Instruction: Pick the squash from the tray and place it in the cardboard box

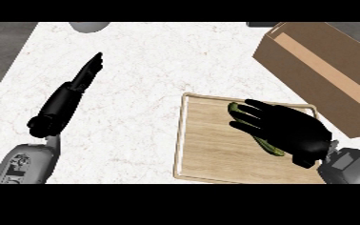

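A green striped squash (pixel 237 110) lies on the wooden tray (pixel 204 143), mostly hidden under my right hand (pixel 292 131). That hand lies over the squash with its fingers spread and only slightly bent; whether they grip it I cannot tell. The squash's far end shows by the fingertips, and a strip of it shows under the palm. The open cardboard box (pixel 316 66) stands at the right, beyond the tray. My left hand (pixel 88 74) rests open on the counter's left side, fingers straight and pointing away.
A grey round object (pixel 88 26) sits at the counter's far edge, top left. White marble counter (pixel 155 62) stretches between the left hand, the tray and the box. A dark floor strip runs along the counter's left edge.
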Available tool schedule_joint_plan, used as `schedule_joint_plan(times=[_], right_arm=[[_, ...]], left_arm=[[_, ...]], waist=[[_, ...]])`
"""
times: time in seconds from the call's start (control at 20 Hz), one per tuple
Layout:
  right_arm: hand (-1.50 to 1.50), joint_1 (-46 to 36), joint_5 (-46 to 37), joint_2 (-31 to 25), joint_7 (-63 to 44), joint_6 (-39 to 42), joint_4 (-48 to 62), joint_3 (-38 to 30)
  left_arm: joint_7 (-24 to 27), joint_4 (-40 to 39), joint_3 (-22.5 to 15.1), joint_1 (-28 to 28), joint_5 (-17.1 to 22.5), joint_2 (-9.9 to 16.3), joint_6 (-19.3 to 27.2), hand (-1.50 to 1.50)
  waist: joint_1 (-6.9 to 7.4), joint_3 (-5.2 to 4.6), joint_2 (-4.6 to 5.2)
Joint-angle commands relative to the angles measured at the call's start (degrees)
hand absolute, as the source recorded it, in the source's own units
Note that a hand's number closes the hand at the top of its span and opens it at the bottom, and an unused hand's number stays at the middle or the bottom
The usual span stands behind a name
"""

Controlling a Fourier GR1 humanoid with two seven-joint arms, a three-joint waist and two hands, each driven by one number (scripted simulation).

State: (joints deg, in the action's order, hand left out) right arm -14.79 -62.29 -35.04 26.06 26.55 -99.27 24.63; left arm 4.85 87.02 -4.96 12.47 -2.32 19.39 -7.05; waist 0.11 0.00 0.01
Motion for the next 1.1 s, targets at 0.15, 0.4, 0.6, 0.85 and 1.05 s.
schedule_joint_plan(times=[0.15,0.4,0.6,0.85,1.05], right_arm=[[-1.50,-1.1,-4.9,4.1,4.7,-1.4,6.6,-2.0],[-1.50,-2.4,-7.3,7.2,7.5,-1.7,11.1,-2.0],[-1.50,-2.3,-11.0,9.4,6.5,-3.4,13.0,-3.4],[-1.50,-2.2,-14.8,10.5,8.1,-9.5,19.0,-4.6],[-1.50,-3.4,-15.8,12.0,9.2,-7.6,21.7,-6.0]], left_arm=[[-1.8,-0.3,3.2,1.3,0.5,-0.8,-3.8,0.00],[-0.9,-0.6,4.5,2.0,-1.4,-0.9,-4.4,0.00],[-1.5,2.4,4.5,-1.1,-2.3,-3.0,-4.0,0.00],[1.0,1.0,4.8,-1.0,-4.2,-3.3,-4.6,0.00],[-1.8,0.2,4.2,1.9,-5.7,-5.8,-3.8,0.00]], waist=[[-0.04,0.00,0.00],[0.07,0.00,0.01],[0.09,0.00,-0.03],[0.16,0.01,0.02],[-0.01,0.00,0.02]])
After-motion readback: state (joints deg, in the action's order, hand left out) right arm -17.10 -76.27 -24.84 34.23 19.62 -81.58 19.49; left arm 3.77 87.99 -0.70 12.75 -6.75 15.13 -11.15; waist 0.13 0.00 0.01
